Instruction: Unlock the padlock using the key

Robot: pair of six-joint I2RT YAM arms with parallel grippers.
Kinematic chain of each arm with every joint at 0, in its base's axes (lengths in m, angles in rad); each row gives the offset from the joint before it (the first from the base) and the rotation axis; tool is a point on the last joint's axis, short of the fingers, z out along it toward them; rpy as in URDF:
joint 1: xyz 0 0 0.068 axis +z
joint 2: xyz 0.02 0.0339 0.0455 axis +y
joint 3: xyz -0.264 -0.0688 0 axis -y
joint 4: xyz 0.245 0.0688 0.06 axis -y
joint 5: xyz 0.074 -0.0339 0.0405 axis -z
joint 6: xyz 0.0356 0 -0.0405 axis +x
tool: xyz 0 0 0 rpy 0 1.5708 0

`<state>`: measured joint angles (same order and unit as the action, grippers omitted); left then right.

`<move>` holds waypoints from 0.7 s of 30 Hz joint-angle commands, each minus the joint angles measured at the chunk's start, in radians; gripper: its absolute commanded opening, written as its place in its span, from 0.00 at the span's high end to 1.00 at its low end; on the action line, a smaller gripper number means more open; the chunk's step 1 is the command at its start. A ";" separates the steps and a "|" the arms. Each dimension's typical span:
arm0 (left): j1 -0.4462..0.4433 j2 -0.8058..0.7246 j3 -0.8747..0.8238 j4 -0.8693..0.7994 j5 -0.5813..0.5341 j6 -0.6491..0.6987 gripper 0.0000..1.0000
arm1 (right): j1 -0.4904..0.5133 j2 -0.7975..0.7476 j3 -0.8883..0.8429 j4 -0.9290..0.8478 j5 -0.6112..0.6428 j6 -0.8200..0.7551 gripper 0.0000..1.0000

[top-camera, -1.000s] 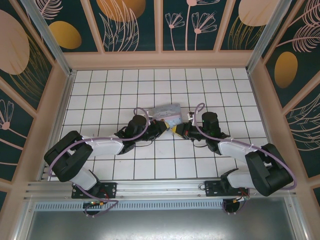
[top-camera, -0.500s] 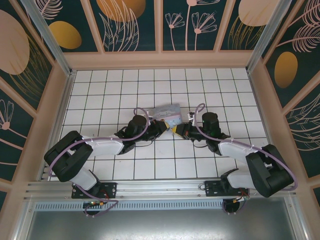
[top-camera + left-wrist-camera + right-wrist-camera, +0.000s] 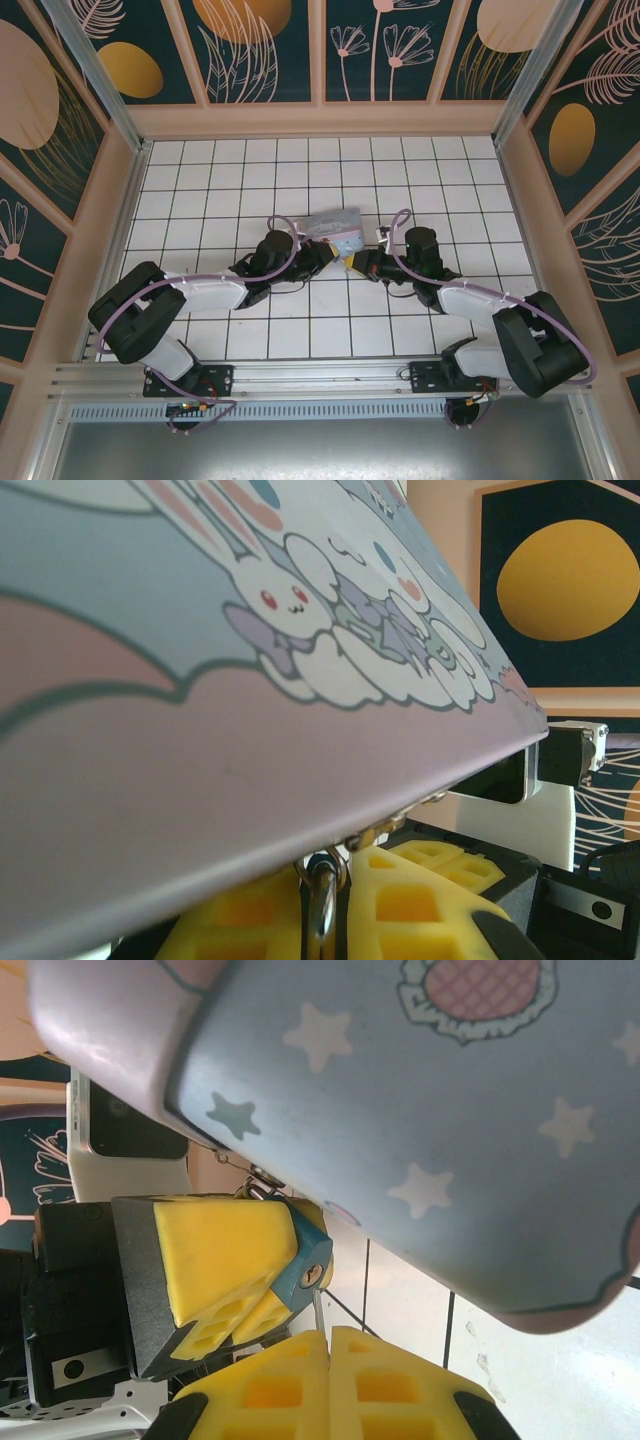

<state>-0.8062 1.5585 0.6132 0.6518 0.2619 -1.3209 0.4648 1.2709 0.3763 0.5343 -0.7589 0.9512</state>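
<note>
Padlock (image 3: 305,1265) sat just under the edge of the cartoon-printed tin (image 3: 335,222), keyhole facing my right wrist cam. Its shackle (image 3: 320,890) ran up to a small brass fitting on the tin's rim. Left gripper (image 3: 335,905) was clenched on the padlock, yellow pads (image 3: 215,1255) on either side of the blue body. The key (image 3: 317,1310) stuck up out of the right gripper (image 3: 330,1355), which was clamped on it, with its tip right at the keyhole. I couldn't tell if it was seated. From the top cam I saw both arms meeting nose to nose mid-table (image 3: 220,180), at the tin's near edge.
</note>
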 commanded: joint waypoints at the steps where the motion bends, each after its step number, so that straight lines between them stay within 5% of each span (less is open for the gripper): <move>1: -0.005 -0.015 0.014 0.062 0.002 0.027 1.00 | 0.009 0.010 0.002 0.034 -0.002 -0.003 1.00; 21: -0.004 -0.015 0.012 0.069 0.008 0.025 1.00 | 0.024 0.038 0.054 0.040 0.001 0.002 1.00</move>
<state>-0.8062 1.5585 0.6132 0.6518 0.2619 -1.3209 0.4801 1.3003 0.3977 0.5411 -0.7586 0.9512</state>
